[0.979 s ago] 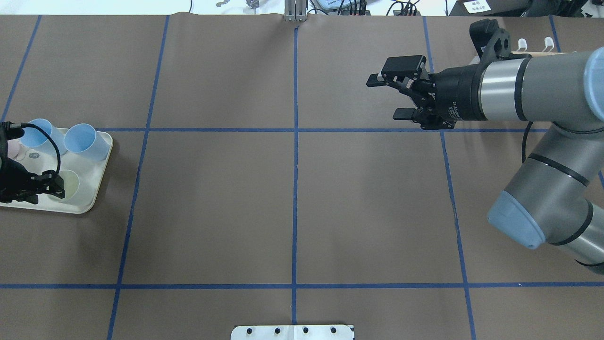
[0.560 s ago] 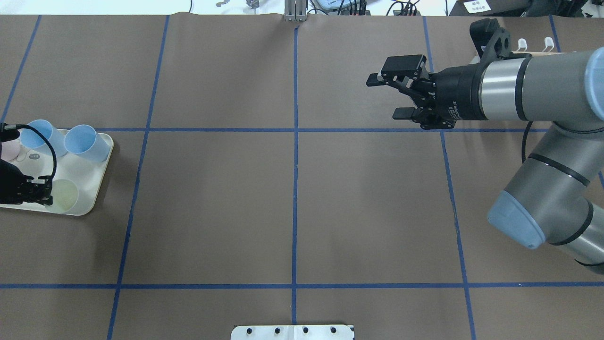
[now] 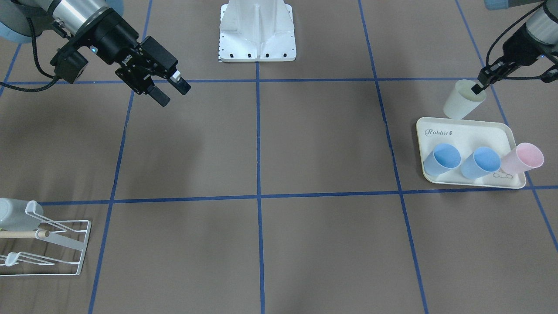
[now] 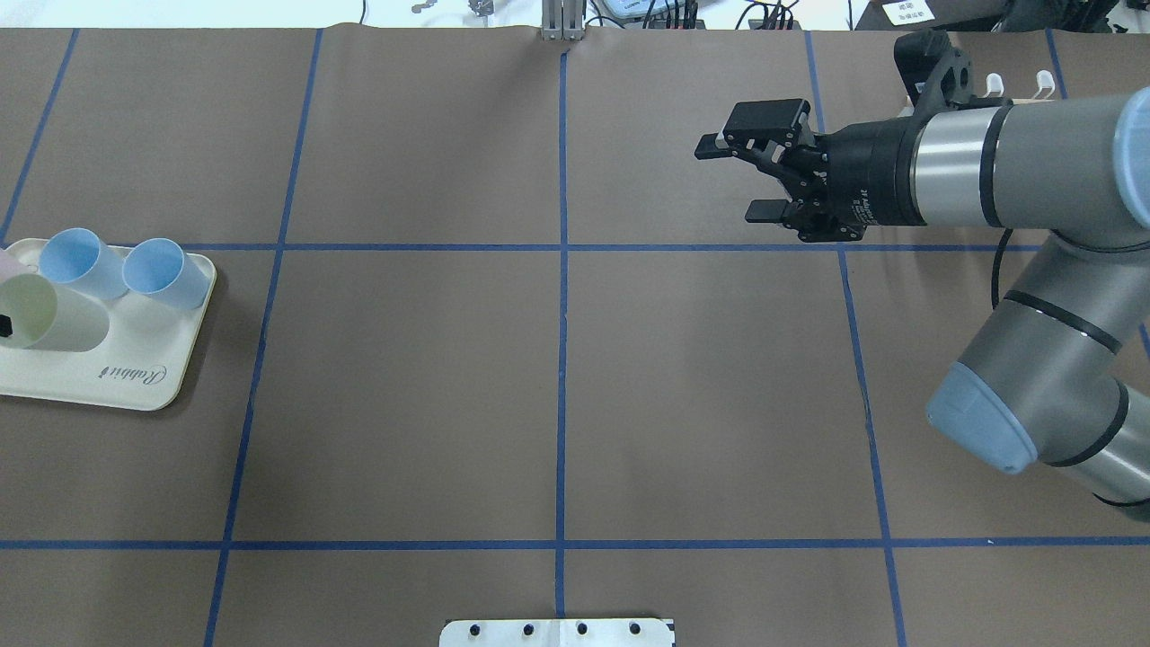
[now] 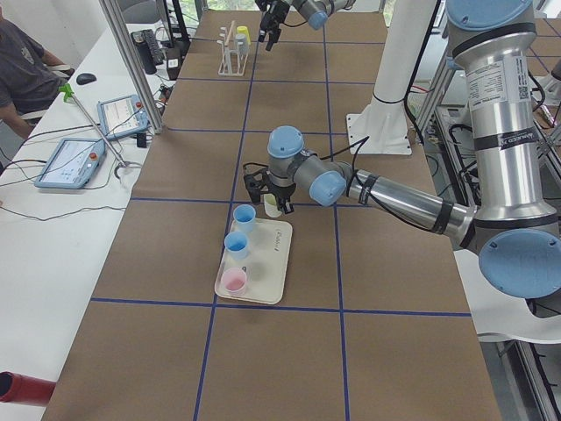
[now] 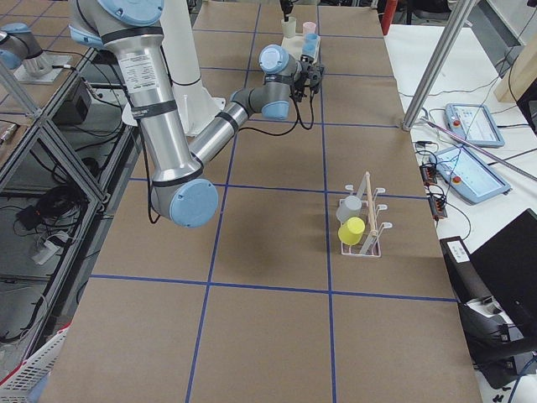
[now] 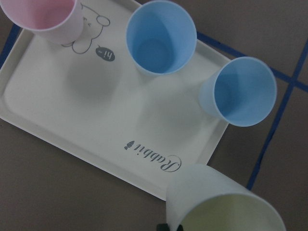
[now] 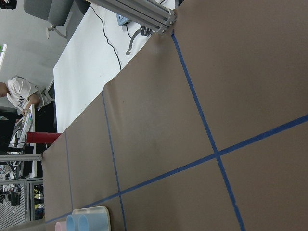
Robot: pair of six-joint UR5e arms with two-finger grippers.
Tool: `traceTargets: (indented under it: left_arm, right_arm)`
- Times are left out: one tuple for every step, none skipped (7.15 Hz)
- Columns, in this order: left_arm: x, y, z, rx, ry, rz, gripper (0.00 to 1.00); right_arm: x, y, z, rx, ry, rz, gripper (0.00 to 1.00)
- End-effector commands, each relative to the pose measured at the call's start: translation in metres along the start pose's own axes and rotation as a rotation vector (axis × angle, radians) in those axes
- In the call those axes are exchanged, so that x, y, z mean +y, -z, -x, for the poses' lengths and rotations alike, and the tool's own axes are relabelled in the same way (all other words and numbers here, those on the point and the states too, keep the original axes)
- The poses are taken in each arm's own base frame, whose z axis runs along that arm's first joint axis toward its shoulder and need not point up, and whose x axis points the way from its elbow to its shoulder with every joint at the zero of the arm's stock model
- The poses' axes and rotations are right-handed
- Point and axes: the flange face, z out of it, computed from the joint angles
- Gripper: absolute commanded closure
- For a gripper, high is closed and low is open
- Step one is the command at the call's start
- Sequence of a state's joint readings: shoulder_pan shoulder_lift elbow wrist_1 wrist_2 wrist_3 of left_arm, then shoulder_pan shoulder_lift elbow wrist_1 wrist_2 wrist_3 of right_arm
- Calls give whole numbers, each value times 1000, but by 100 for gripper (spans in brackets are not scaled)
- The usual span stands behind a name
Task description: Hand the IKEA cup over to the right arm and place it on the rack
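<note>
The IKEA cup (image 3: pixel 461 104) is pale yellow-green and hangs tilted just above the near end of the cream tray (image 3: pixel 464 131). My left gripper (image 3: pixel 478 89) is shut on its rim, one finger inside the cup. In the overhead view the cup (image 4: pixel 49 313) sits at the far left edge, and the left wrist view has it (image 7: pixel 224 207) at the bottom. My right gripper (image 4: pixel 729 176) hovers open and empty over the table's right half, also visible from the front (image 3: pixel 172 90). The white wire rack (image 3: pixel 52 248) lies beyond it, at the far right (image 6: pixel 361 228).
Two blue cups (image 3: pixel 442 159) (image 3: pixel 480 162) and a pink cup (image 3: pixel 522 160) stand in the tray. The rack holds a grey cup (image 6: pixel 351 207) and a yellow cup (image 6: pixel 352 229). The robot's base plate (image 4: pixel 557 632) is at the near edge. A person (image 5: pixel 22 74) sits at the side desk.
My left gripper has lifted the pale cup off the tray, straight up. The right gripper rose slightly and stays open.
</note>
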State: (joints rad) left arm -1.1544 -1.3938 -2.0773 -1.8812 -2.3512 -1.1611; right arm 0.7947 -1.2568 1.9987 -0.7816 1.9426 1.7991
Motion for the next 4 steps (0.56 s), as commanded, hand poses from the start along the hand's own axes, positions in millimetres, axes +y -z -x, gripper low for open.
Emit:
traceTargets:
  left_arm:
    - [-19,31,-76,108,116,-95,100]
    - [-20,43,-112,161,182,-122,100]
    - [-16,50,-136,205,249,-121,100]
    - [-5,46,-165,260,304,-127,100]
  right_arm:
    - [1,1,2,-16,6,2,0]
    - [2,3,4,-22,4,3,0]
    - [2,6,5,-47,12,4,0]
    - [1,7,6,-61,12,-8,0]
